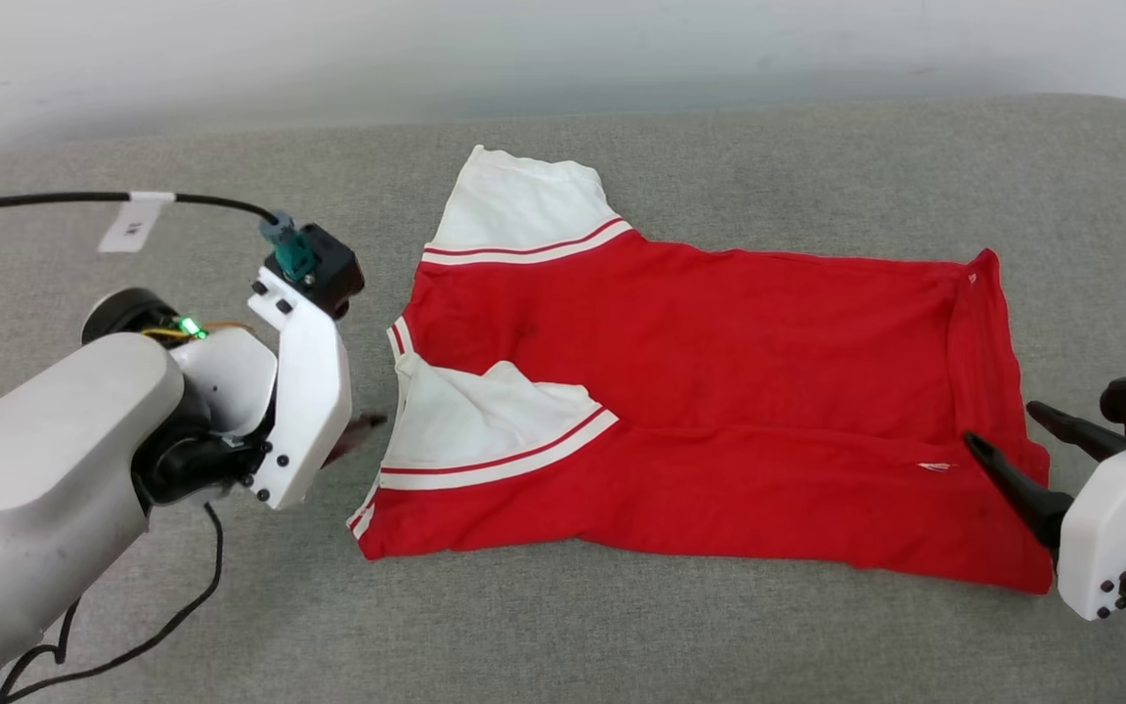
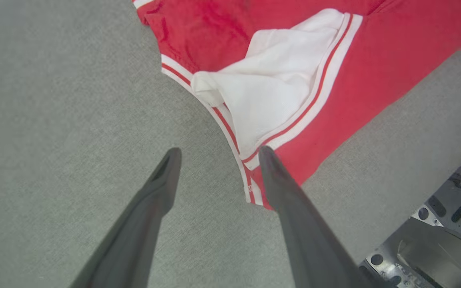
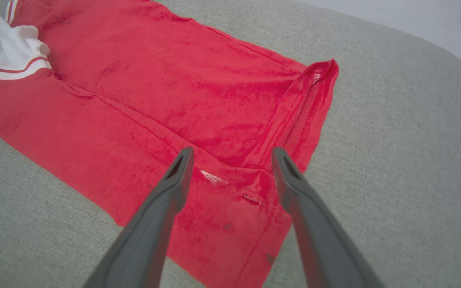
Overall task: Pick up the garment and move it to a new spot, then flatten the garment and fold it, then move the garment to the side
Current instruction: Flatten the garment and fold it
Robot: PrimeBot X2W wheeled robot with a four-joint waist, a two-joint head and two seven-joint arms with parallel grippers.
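The red garment lies spread on the grey cushion, its near long side folded over onto the body. One white sleeve sticks out at the far left; another lies folded on top. No numerals show. My left gripper is open beside the striped collar edge, one fingertip over the trim, nothing held. My right gripper hangs open above the garment's right hem, empty.
The grey fabric surface runs wide around the garment, with a pale wall behind. A black cable with a white tag arcs to my left wrist. Part of the robot's base shows at the surface's near edge.
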